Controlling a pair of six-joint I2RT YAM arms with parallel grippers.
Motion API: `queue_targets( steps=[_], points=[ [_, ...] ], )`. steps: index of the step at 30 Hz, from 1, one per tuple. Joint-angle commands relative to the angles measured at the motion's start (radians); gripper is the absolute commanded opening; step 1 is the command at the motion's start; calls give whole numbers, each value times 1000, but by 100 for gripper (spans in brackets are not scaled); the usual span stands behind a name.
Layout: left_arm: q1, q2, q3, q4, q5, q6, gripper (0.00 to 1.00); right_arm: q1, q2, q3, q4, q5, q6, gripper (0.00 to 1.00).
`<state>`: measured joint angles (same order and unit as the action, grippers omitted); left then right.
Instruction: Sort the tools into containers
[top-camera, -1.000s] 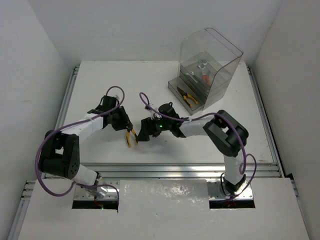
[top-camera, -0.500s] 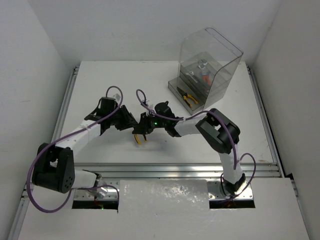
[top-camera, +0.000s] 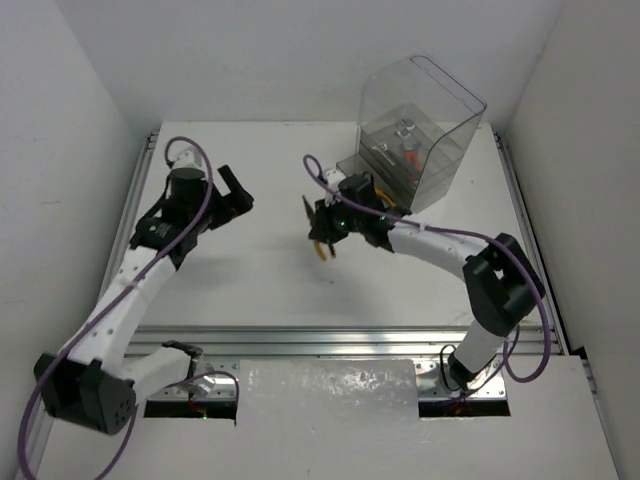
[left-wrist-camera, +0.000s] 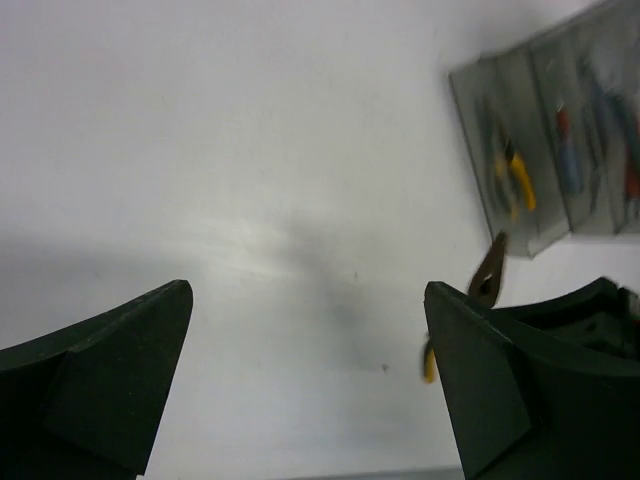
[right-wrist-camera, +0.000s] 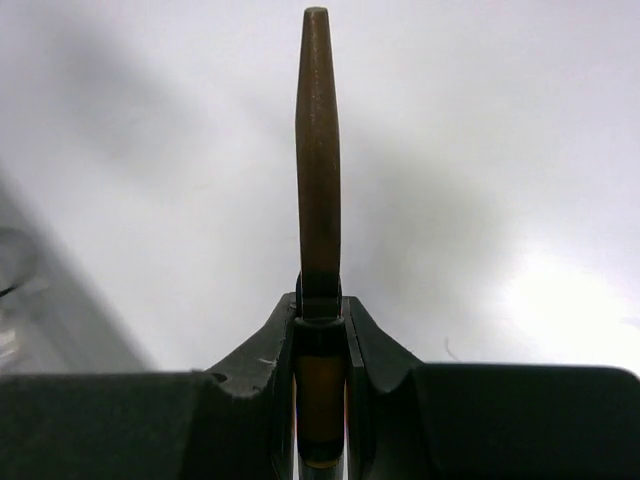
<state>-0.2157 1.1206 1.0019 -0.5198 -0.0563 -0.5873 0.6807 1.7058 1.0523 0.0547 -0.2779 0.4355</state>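
While the two dark fingers (right-wrist-camera: 262, 350) of the right gripper (right-wrist-camera: 320, 325) are pressed shut on the joint of the slim yellow-handled pliers (right-wrist-camera: 317, 150), the tool is presented edge-on. Its brown metal nose points to 12 o'clock in the wrist view. A pinch so near the pivot is judged to stop the tool from swinging while it is carried.

From above, the pliers are seen near the middle of the white table (top-camera: 250, 290), handles down. The stack of shallow grey-tinted clear plastic trays (top-camera: 348, 163) lies just beyond at about 2 o'clock, inside the tall transparent box with a curved cover (top-camera: 455, 125). Delivery to a tray is judged to be the step in hand. The left gripper (left-wrist-camera: 310, 340) is spread wide with nothing between its fingers. It stands well apart at about 9 o'clock from the pliers, presumably so that the way to the trays is left free.

Much is obscured:
- In the right wrist view the handles are almost wholly hidden by the fingers, and only a sliver of orange-yellow is shown.
- Whether the handle tips touch the table cannot be told.
- The front tray is largely covered by the right arm in the overhead view.
- In the left wrist view the trays are blurred. A second pair of yellow pliers (left-wrist-camera: 518, 180) can be made out there, but the red and blue shapes beside it cannot be identified.
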Motion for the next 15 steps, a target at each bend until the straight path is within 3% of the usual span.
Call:
queue_targets(
  steps=[1, 4, 7, 15],
  points=[
    [1, -167, 35, -89, -224, 154, 100, -79, -37, 188, -343, 236, -254, 0],
    [-1, -246, -96, -65, -232, 242, 100, -145, 46, 363, -479, 449, -500, 0],
    [-7, -289, -189, -16, -239, 241, 100, -199, 144, 481, -536, 523, -616, 0],
    [-13, -265, -186, -11, -174, 251, 99, -274, 346, 693, -582, 629, -711, 1]
  ],
)
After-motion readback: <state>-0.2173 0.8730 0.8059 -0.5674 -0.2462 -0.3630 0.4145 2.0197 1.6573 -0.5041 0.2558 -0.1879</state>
